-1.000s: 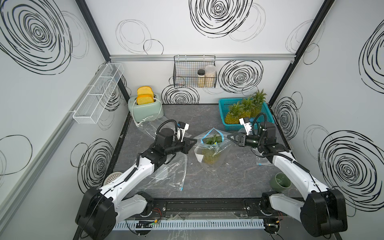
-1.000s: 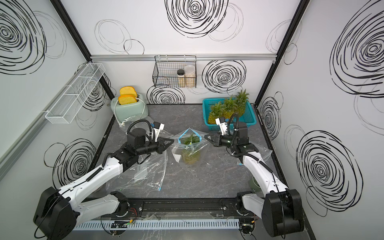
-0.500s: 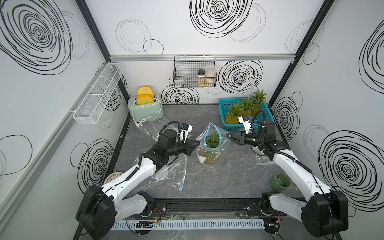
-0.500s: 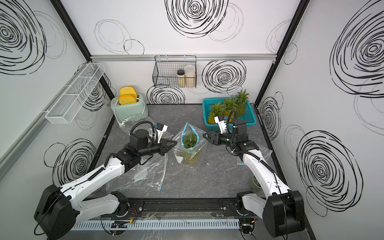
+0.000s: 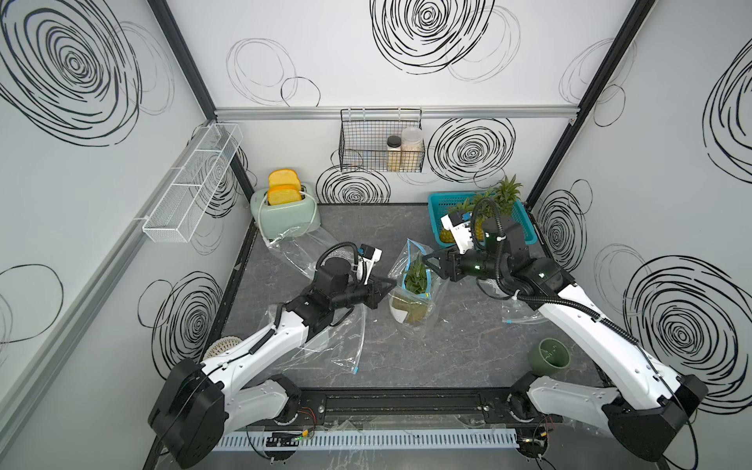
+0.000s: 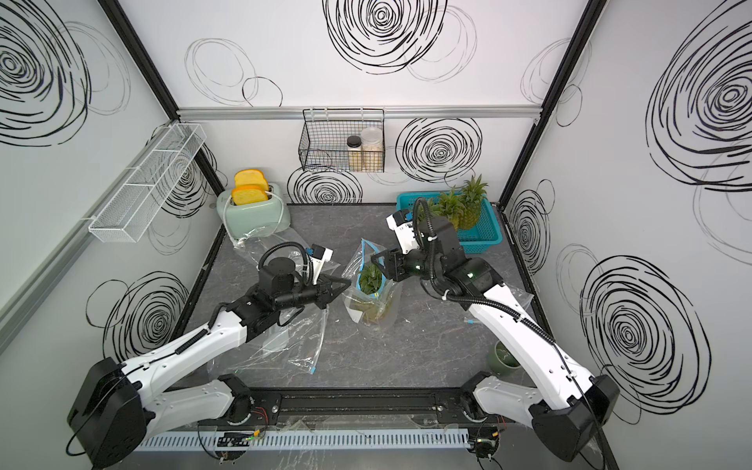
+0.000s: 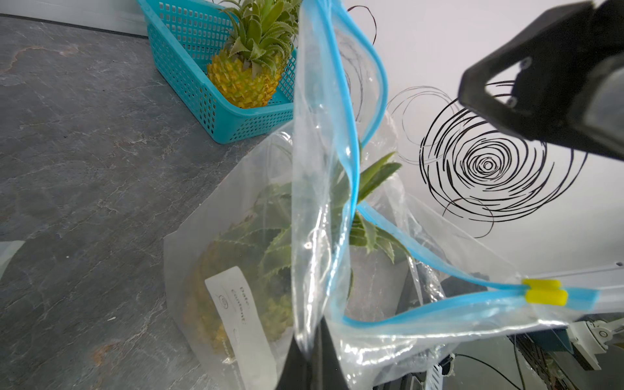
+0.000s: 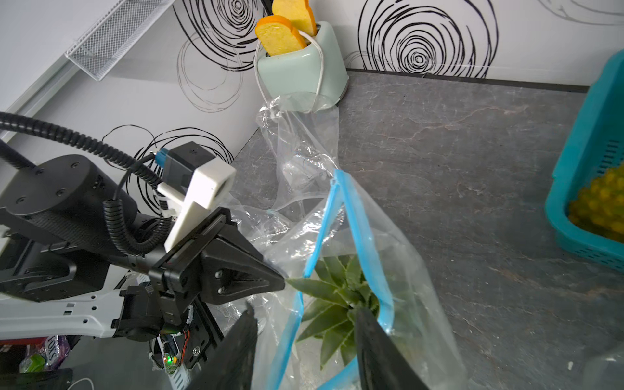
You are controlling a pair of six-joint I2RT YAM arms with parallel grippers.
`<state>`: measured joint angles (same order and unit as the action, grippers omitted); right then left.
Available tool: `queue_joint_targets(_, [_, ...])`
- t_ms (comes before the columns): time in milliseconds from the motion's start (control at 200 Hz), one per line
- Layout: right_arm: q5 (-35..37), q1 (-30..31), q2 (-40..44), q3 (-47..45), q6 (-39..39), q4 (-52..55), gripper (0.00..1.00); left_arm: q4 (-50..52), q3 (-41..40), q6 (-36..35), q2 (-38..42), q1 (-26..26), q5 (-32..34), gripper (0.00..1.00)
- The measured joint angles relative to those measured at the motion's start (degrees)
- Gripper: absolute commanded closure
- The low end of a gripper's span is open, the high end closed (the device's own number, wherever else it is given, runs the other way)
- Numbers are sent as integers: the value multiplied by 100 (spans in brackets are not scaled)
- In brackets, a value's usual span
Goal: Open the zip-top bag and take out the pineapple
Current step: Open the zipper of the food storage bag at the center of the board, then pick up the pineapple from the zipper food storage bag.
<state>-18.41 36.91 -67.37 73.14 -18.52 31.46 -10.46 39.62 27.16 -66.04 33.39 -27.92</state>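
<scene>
Since a second ago the right end effector (image 5: 428, 264) has let go of the zip-top bag (image 5: 401, 264). Its jaws now stand apart and grip nothing. The mouth, which was stretched wide between the two arms, has sprung back to a tall, narrow slit.

At the 10 o'clock corner of the surface (image 5: 407, 366) a mint toaster (image 5: 285, 209) stands by the back wall. Loose clear bags (image 5: 325, 342) lie at its foot and under the left arm at 8 o'clock.

The left end effector (image 5: 385, 283) is closed tight on the bag's film at the bag's 9 o'clock side. The bag stands upright at the centre with the pineapple (image 5: 416, 276) inside, its crown poking up into the open mouth. A white label (image 7: 236, 314) on the bag reads "Date" and "Content". A yellow slider (image 7: 543, 292) sits at one end of the blue zip track (image 7: 439, 307).

The right end effector hangs at the bag's 2 o'clock, with its fingers above the crown's leaves. I cannot tell whether a finger touches the track.

Bare surface shows at the bag's 12 and 6 o'clock. A teal basket (image 6: 480, 240) of spare pineapples (image 6: 472, 207) fills the 1 o'clock corner, close behind the right wrist. A green cup (image 5: 548, 361) sits at 5 o'clock, near the front edge.
</scene>
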Motion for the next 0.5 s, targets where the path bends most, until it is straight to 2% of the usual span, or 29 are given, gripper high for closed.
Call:
queue_joint_targets(160, [269, 306, -356, 166, -2, 197, 44, -179, -79, 28, 2, 11, 63, 100])
queue_joint_targets(500, [737, 323, -955, 164, -7, 553, 39, -612, -374, 162, 4, 63, 103, 100])
